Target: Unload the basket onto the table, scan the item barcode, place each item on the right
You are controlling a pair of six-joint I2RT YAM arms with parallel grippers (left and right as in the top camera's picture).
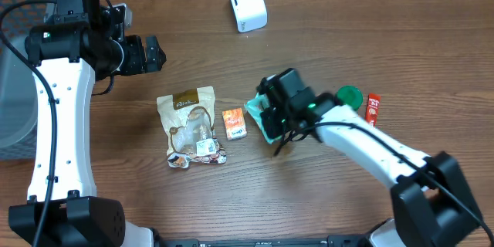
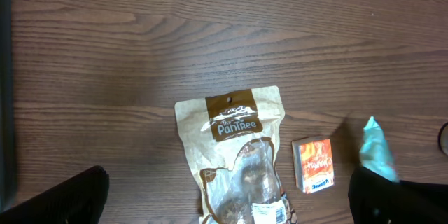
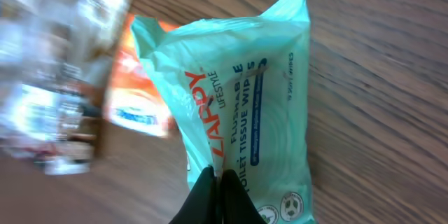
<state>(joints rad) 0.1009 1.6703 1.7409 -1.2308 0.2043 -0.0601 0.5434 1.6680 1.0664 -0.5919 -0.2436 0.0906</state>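
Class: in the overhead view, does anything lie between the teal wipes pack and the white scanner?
Nothing visible: bare table between the teal wipes pack and white scanner. The orange box lies beside the pack, off that line.

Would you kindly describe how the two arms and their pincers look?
The left arm and right arm share white tubular links, bulky black joints and thin black cables alongside. The left pincer and right pincer are black; a green light glows on the right wrist.

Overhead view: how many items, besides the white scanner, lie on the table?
5: brown pouch, orange box beside it, teal wipes pack at right gripper, green round thing, red packet far right. The right arm may hide more.
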